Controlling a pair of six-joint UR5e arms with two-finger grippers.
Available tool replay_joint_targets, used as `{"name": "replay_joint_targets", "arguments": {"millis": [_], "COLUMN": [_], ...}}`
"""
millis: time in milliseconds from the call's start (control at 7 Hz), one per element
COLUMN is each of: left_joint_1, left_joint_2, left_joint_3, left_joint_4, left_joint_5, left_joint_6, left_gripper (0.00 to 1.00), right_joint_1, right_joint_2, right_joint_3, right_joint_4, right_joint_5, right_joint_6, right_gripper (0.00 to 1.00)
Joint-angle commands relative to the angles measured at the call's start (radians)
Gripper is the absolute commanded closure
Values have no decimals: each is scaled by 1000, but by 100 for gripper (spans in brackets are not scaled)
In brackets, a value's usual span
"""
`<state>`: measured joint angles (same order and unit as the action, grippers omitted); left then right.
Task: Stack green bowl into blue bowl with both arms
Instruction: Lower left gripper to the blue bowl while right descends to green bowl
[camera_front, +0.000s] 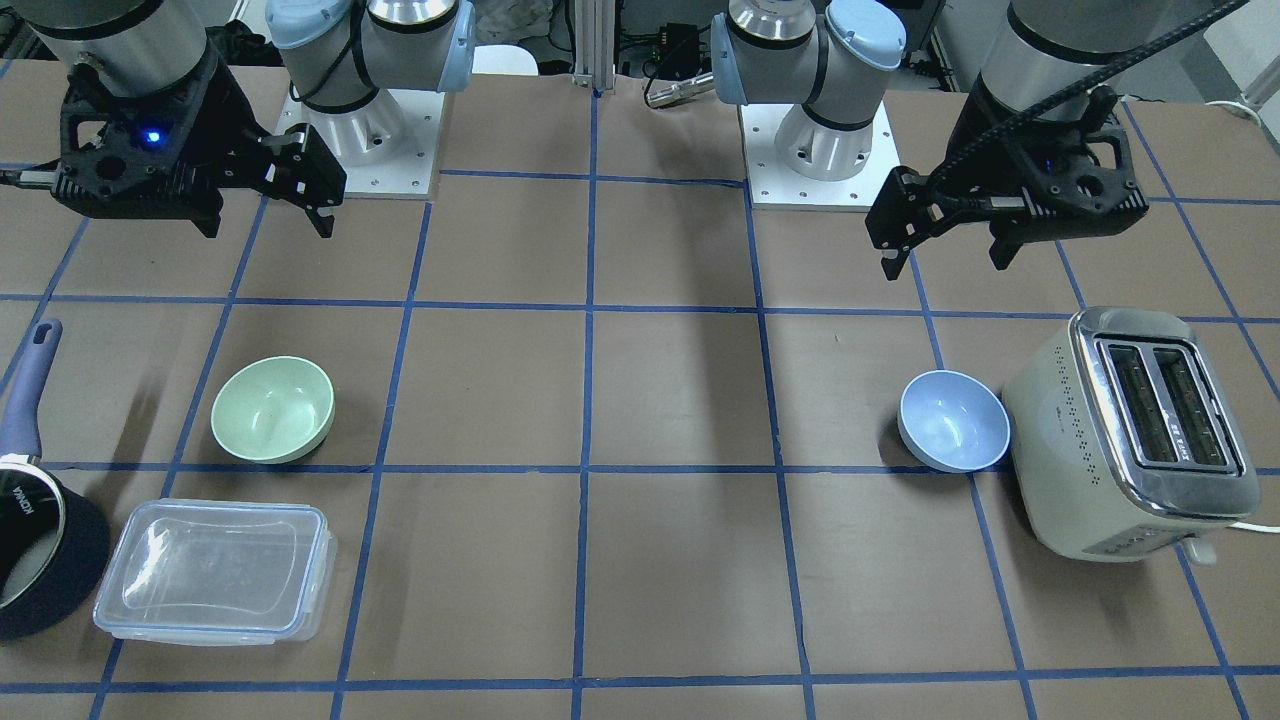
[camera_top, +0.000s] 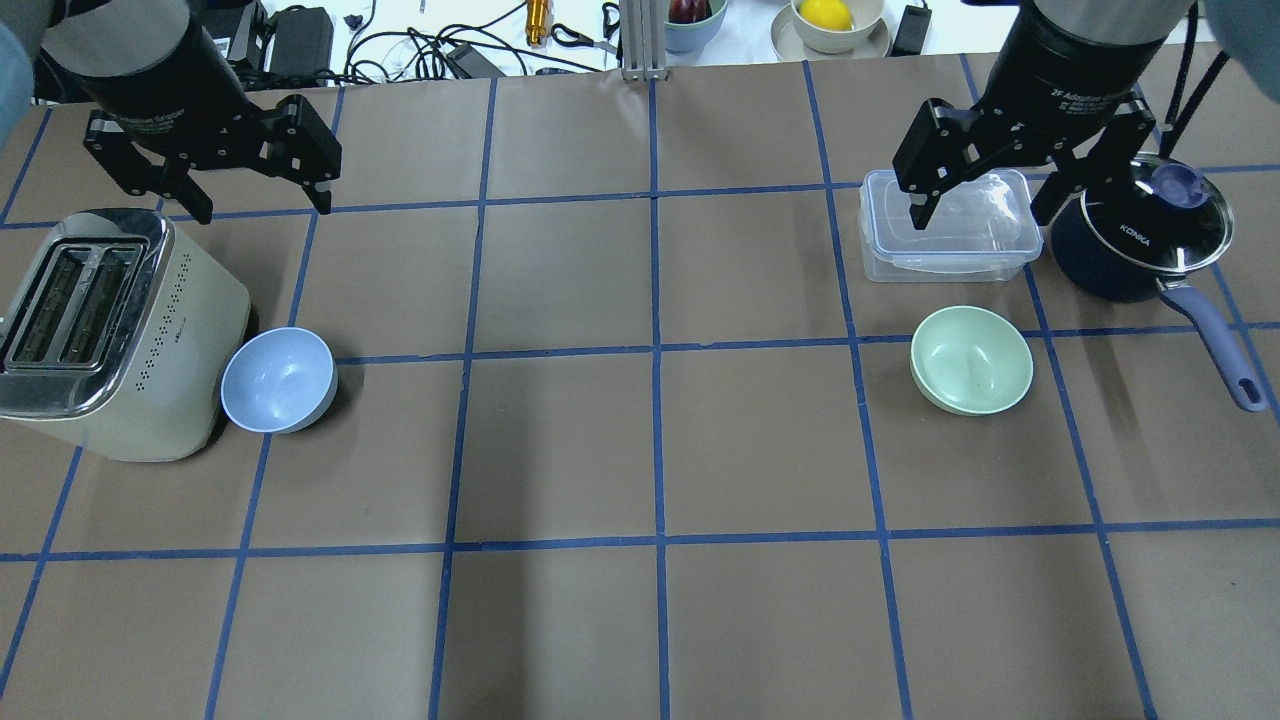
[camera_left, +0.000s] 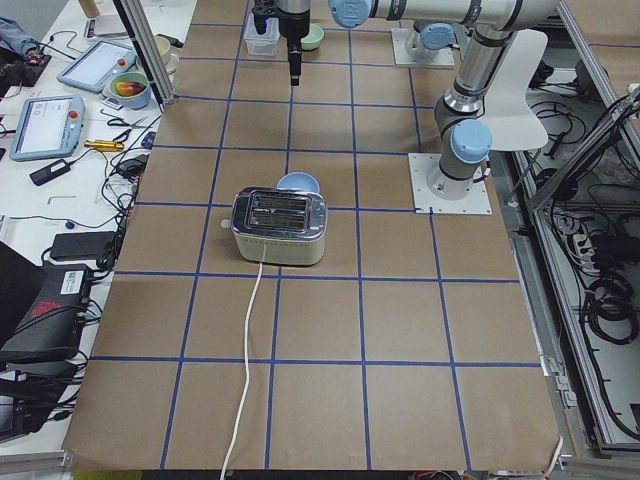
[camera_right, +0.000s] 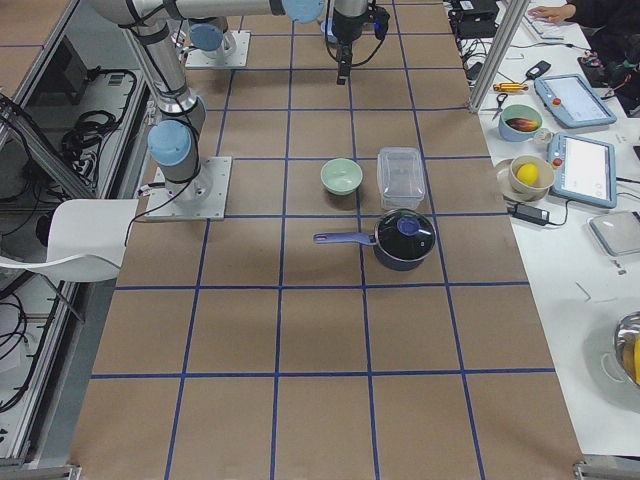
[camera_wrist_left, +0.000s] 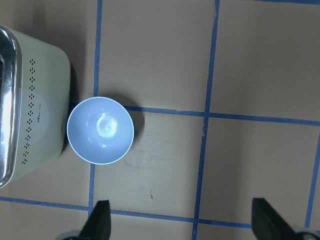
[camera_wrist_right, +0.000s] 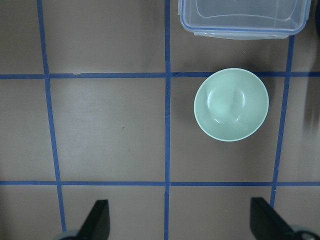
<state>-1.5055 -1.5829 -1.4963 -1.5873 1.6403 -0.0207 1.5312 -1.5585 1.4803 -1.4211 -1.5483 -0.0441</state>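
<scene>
We held our left gripper (camera_top: 262, 195) high above the table (camera_top: 655, 450). Its fingers were spread wide and held nothing. Down below it, the blue bowl (camera_top: 278, 379) sat the right way up on the brown table. It was right next to the cream toaster (camera_top: 120, 340), so close that we could not tell if they touched.

We held our right gripper (camera_top: 982, 215) high over the other end of the table. Its fingers were spread wide too and held nothing. Under it lay a clear box (camera_top: 945, 262) with its lid on. The green bowl (camera_top: 972, 360) sat the right way up just beside the box, on the side nearer to us, with a small gap between them. A dark blue pot (camera_top: 1140, 245) with a glass lid stood next to the box, and its long handle pointed back our way.

The two bowls were far apart, one near each end of the table. The green bowl was not yet inside the blue bowl.
</scene>
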Motion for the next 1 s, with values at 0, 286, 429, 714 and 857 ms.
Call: {"name": "replay_joint_targets", "arguments": {"millis": [0,286,429,714,857], "left_joint_1": [-7,-7,-9,-9,-12], "left_joint_2": [0,0,4,4,4], "left_joint_3": [-2,-2,-1,-2,-4], "left_joint_4": [0,0,0,10,10], "left_joint_5": [-3,-48,-39,-39,-39], "left_joint_6": [10,12,12,13,13], "left_gripper": [0,0,0,0,0], "right_joint_1": [1,0,0,-2,-5], "right_joint_2": [-3,-2,-2,6,9], "right_joint_3": [0,5,3,5,6], "right_joint_4": [1,1,2,-7,2], "right_joint_5": [-1,0,0,-3,-4], "right_joint_6": [0,-2,-2,-2,-2], "right_gripper": [0,0,0,0,0]}}
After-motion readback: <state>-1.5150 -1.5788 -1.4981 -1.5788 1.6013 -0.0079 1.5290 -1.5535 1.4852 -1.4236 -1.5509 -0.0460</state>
